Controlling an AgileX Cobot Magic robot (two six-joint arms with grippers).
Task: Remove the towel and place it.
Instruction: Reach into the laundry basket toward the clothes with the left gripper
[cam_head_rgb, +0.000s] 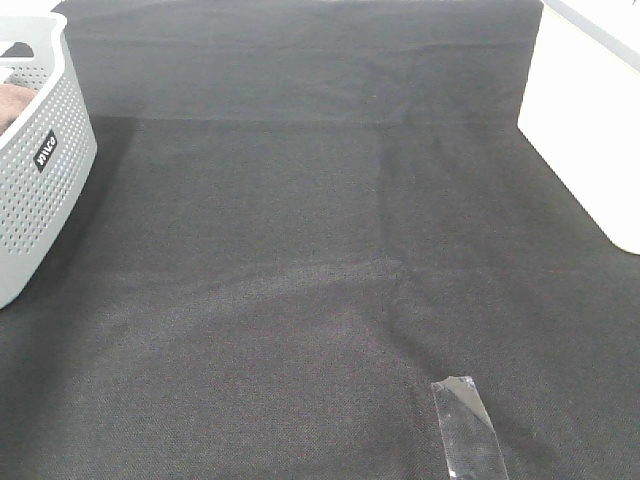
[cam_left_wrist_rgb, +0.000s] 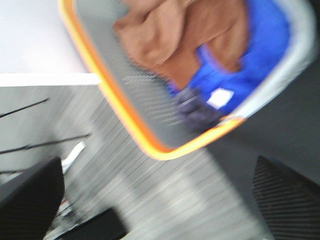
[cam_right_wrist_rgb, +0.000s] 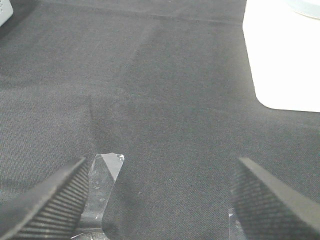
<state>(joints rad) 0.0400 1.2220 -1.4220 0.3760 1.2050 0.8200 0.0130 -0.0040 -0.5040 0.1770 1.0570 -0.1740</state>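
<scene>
Blur smears my left wrist view, but the towel reads clearly in the upper middle of that frame, bunched inside the basket against a blue cloth. My left tool hangs near the basket, fingers spread wide with nothing between them; I judge it is set for a reach down onto the towel. In the high view only a brown sliver shows at the far left edge. My right tool is likewise spread and empty, high over the bare table, probably to stay clear.
</scene>
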